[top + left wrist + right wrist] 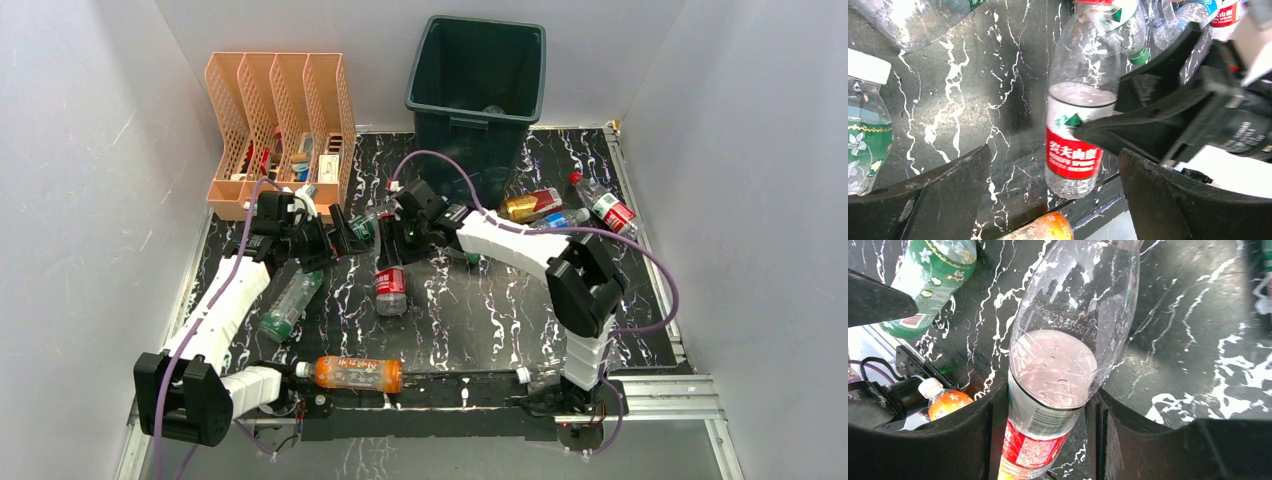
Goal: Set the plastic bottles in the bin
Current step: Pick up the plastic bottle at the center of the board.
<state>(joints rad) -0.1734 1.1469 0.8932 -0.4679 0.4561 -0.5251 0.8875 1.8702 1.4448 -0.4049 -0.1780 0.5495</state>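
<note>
Right end effector [1045,436] around one red-label bottle [1070,330] (one bin [500,145] beyond)

The black two-finger right gripper [1045,412] grips a clear red-labelled plastic bottle [1068,330] between its fingers. Just to its left, the black left gripper [1053,175] gapes wide, holding nothing.
</note>
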